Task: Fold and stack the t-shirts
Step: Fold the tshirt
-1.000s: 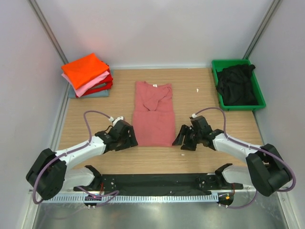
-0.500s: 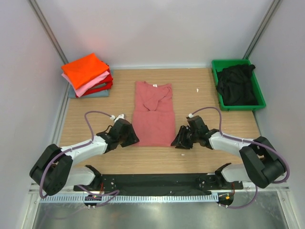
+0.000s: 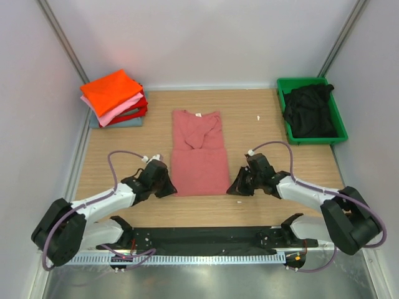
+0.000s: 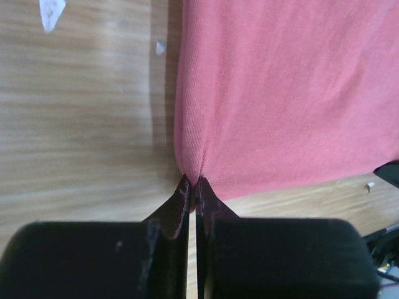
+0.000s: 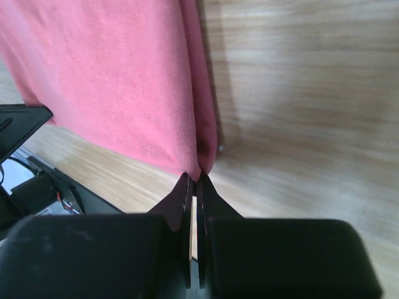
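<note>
A faded salmon-red t-shirt [image 3: 198, 156] lies lengthwise in the middle of the table, its sleeves folded in over the chest. My left gripper [image 3: 168, 189] is shut on the shirt's near left hem corner [image 4: 192, 176]. At the near right hem corner [image 5: 196, 169], my right gripper [image 3: 232, 189] is shut on the cloth as well. A stack of folded t-shirts [image 3: 114, 98], orange on top over pink, red and grey-blue, sits at the far left. A black t-shirt [image 3: 308, 109] lies crumpled in the green bin [image 3: 336, 133].
White walls with metal posts close in the table on three sides. A small white scrap [image 3: 258, 117] lies on the wood right of the shirt. The black arm mount [image 3: 206, 239] runs along the near edge.
Both grippers moved in to the shirt's near hem corners and shut on them. The shirt's near hem has shifted slightly toward me.
</note>
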{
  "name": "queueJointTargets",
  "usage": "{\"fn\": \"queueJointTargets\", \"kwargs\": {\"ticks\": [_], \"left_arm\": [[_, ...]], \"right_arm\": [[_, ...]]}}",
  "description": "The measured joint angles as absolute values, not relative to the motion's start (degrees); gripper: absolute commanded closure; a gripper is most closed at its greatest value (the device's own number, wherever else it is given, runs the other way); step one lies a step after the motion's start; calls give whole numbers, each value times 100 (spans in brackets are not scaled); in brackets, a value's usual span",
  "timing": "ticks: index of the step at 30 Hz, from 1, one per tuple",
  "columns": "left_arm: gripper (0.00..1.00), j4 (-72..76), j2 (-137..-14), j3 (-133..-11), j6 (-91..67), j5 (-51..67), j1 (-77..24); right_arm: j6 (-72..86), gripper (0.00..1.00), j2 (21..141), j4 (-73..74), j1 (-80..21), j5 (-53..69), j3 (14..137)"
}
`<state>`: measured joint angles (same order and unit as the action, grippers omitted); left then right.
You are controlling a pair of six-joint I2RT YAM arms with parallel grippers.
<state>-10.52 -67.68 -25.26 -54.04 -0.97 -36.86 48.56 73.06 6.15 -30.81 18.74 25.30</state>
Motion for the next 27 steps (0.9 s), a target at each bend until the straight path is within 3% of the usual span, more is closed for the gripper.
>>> {"fn": "queueJointTargets", "kwargs": {"ticks": [17,21,27], "left_arm": [[100,-3638,-4547,-2753,-6178,-349,-5057],[99,-4394,-4543,-3614,-6082,-755,-5061],[99,-4888,-5109,-4825,-5673,-1212,-4950]], "right_arm": [[5760,98,4176,2259,-5063,950,2187],[5699,98,4200,2912,-5068,493,2655],[5264,99,5266,3535,-5039,-259,4134]]}}
